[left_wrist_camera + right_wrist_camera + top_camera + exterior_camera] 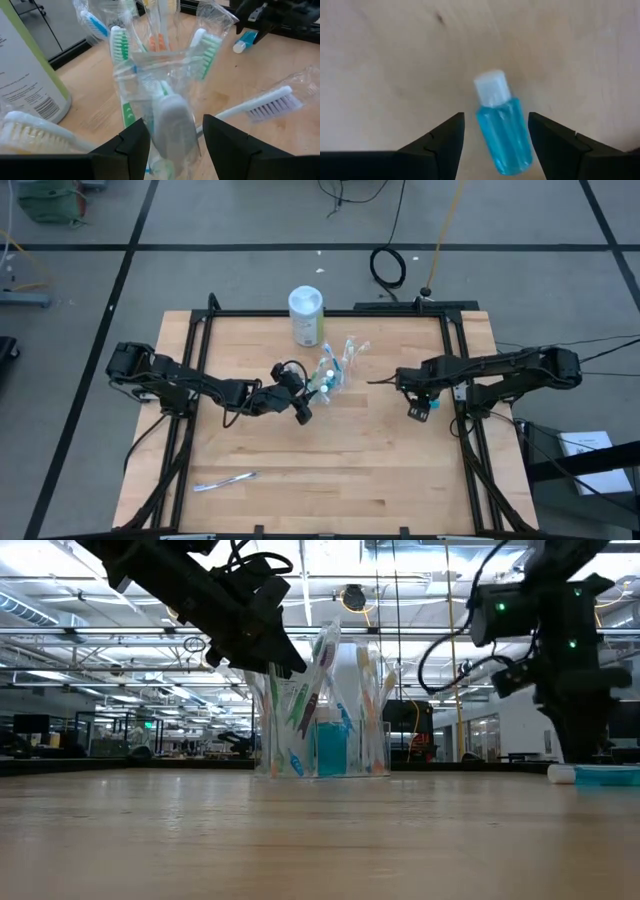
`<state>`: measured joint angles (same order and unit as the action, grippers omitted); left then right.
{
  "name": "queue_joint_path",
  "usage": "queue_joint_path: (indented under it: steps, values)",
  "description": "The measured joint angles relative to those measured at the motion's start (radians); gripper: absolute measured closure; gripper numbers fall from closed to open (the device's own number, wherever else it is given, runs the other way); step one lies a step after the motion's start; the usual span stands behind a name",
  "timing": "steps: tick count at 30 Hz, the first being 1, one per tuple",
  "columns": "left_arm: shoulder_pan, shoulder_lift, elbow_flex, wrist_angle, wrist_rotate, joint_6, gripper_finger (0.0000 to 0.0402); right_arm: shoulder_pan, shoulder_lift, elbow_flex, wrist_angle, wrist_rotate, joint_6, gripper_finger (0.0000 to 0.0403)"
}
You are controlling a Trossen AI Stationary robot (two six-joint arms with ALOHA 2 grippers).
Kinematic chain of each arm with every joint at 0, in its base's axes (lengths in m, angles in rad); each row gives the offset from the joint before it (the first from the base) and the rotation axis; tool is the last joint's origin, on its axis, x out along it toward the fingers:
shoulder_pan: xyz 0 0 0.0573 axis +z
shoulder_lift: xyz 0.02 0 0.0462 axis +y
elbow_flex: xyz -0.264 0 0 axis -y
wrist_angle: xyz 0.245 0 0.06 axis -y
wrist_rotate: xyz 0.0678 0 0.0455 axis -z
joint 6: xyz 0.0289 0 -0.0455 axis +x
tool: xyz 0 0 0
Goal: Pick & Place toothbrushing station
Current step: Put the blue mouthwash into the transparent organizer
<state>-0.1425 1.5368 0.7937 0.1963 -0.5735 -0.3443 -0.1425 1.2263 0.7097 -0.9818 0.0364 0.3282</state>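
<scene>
A small clear cup [331, 373] stands upright on the table, full of wrapped pastel toothbrushes [322, 670]. It also holds something teal [331, 748]. My left gripper [303, 410] is open just on the near-left side of the cup. Its fingers stand on either side of a wrapped white brush head [172, 122]; I cannot tell whether they touch it. My right gripper [420, 410] is open and low over a teal, white-capped toothpaste tube [501, 131]. The tube lies flat on the table between the fingers, apart from both. One more wrapped toothbrush [225, 481] lies on the table at the near left.
A white canister with a green label [306, 315] stands just beyond the cup and also shows in the left wrist view [25, 70]. A black frame [330, 312] runs along the table's far edge and sides. Bare wood lies between the two grippers and toward the near edge.
</scene>
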Motion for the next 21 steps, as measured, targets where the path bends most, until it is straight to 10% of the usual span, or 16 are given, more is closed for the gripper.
queue_joint_path:
  steps: [21]
  values:
    - [-0.004, 0.000, 0.000, 0.018, 0.003, 0.000, 0.0215, 0.000, 0.091, -0.063, 0.118, 0.013, -0.052, 0.0192]
